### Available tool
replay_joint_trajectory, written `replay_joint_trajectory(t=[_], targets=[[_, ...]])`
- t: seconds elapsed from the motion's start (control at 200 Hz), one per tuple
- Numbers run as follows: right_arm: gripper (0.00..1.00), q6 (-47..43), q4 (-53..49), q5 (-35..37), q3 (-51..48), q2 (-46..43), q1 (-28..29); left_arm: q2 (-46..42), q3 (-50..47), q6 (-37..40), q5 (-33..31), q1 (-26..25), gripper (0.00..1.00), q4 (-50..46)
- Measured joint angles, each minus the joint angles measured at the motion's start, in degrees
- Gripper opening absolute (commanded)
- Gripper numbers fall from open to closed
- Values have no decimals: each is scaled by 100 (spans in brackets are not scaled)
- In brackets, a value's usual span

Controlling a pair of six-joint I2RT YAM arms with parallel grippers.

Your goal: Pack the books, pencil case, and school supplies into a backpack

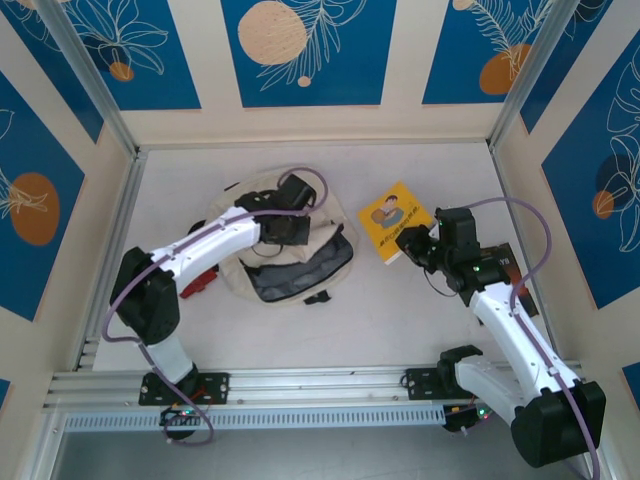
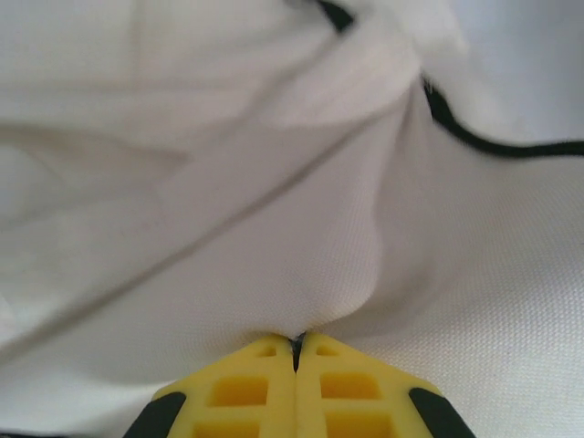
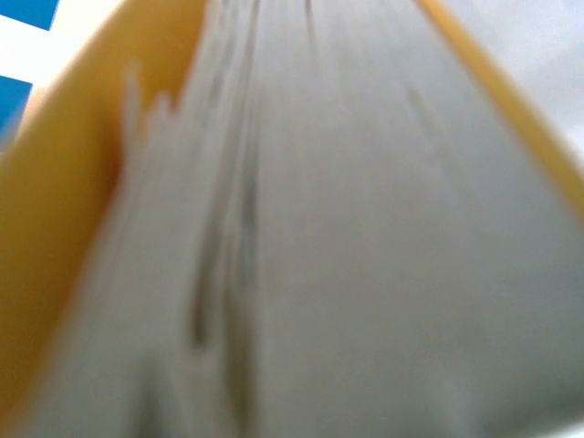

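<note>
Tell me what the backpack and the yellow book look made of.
Backpack: woven canvas-like cloth, matte cream; fine weave and soft folds show up close. Yellow book: paper, probably a thin card cover; the right wrist view shows pale stacked page edges between yellow covers.

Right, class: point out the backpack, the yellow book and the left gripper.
backpack (image 1: 232, 278): top view, cream canvas on its near-left side.
yellow book (image 1: 395, 218): top view, middle of its cover.
left gripper (image 2: 295, 343): left wrist view, between its yellow fingertips, pinching backpack fabric.
</note>
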Motion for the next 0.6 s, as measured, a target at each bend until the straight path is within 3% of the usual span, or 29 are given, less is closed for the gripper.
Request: replay_joint_trajectory(t=[0.175, 0.34, 0.6], targets=[[0, -85, -494, -125, 96, -2, -17, -35, 278, 9, 151, 415, 0, 538], [0, -101, -557, -634, 103, 0, 52, -15, 627, 17, 374, 461, 0, 778], [0, 284, 225, -1451, 66, 391, 612, 31, 885, 120, 680, 461, 0, 1005]])
